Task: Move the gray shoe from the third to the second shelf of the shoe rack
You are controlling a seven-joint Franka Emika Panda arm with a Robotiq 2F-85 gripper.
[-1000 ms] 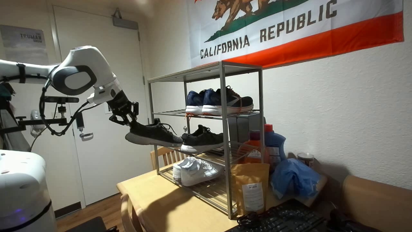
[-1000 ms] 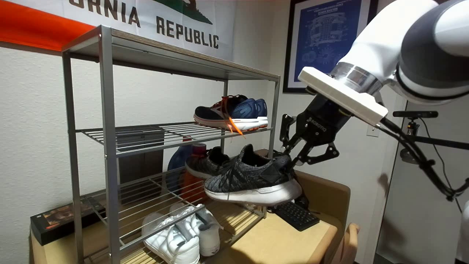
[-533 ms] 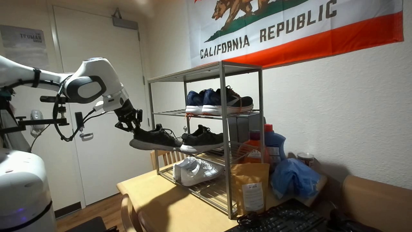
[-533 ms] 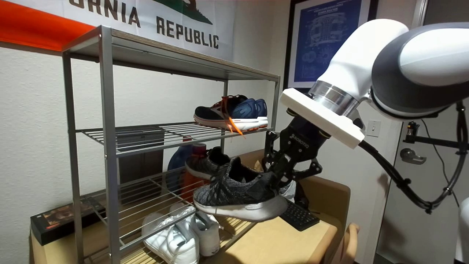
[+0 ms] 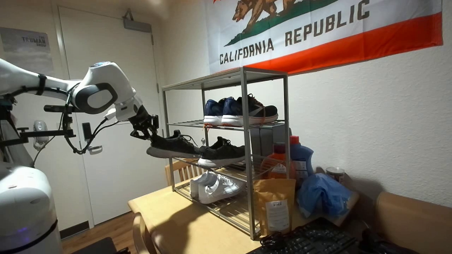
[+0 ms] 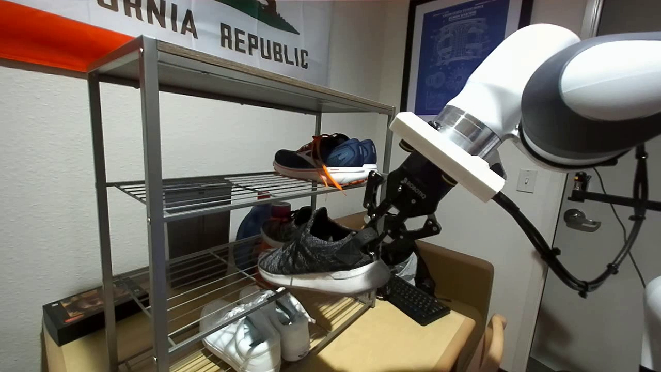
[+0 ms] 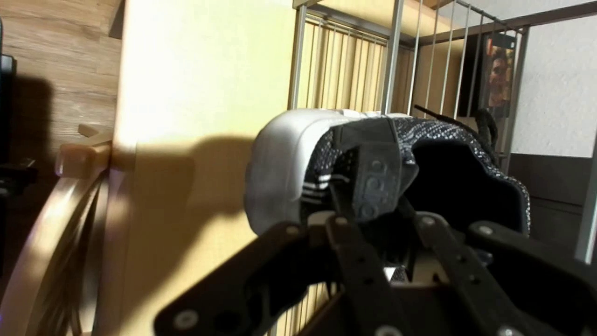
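Observation:
My gripper (image 5: 152, 135) is shut on the heel of a dark gray shoe (image 5: 172, 146) with a white sole. The shoe hangs in front of the gray metal shoe rack (image 6: 153, 206), toe toward it. The toe is at about the height of the middle wire shelf (image 6: 206, 274); I cannot tell whether it touches. In the wrist view the fingers pinch the heel tab of the shoe (image 7: 280, 172), one finger inside the opening. The matching gray shoe (image 5: 222, 155) stands on the middle wire shelf, partly behind the held shoe in an exterior view (image 6: 275, 233).
Blue running shoes (image 5: 235, 111) stand on the wire shelf above. White shoes (image 5: 219, 188) stand on the bottom shelf. The rack stands on a wooden table (image 5: 166, 211). A brown pouch (image 5: 275, 206), detergent bottles (image 5: 279, 160) and a keyboard (image 6: 415, 305) are near it.
My gripper has moved toward the rack with the gray shoe. The shoe first dipped, then rose a little in the last half second. Other shoes have not moved.

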